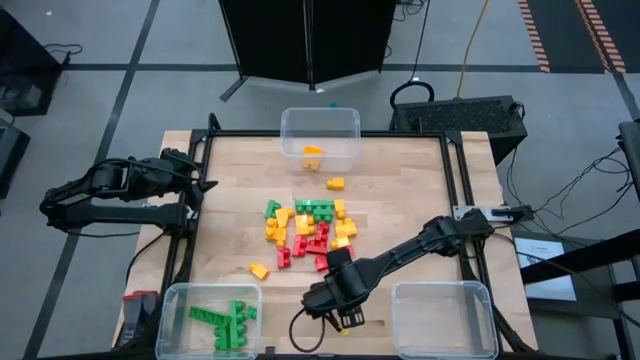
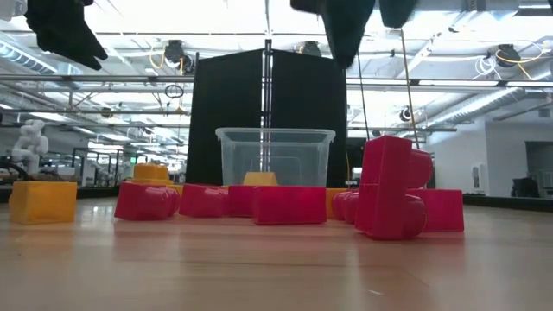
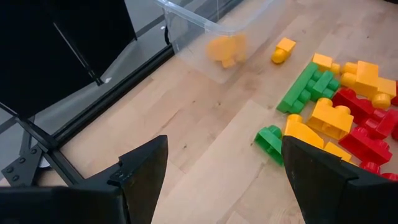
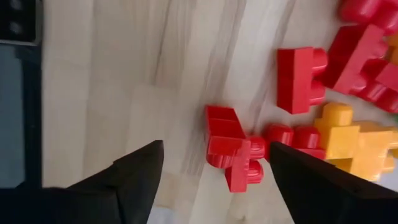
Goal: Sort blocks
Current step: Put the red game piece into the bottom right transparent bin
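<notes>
A heap of red, yellow-orange and green blocks (image 1: 310, 230) lies mid-table. My right gripper (image 1: 335, 265) hangs at the heap's near edge, open, well above a red block (image 4: 233, 149) that rests on the wood without touching either finger. The low view shows that red block (image 2: 393, 186) close up, with the gripper (image 2: 346, 26) above it. Several green blocks (image 1: 225, 322) fill the near-left bin (image 1: 170, 300), and one orange block (image 1: 314, 155) sits in the far bin (image 1: 345, 118). My left gripper (image 1: 205, 183) waits open at the table's left edge; the left wrist view shows its gripper (image 3: 225, 149) holding nothing.
A third clear bin (image 1: 400, 300) stands near right with nothing showing inside. Single yellow blocks lie apart from the heap, one by the far bin (image 1: 335, 183) and one near left (image 1: 259, 270). A black frame (image 1: 455, 190) edges the table.
</notes>
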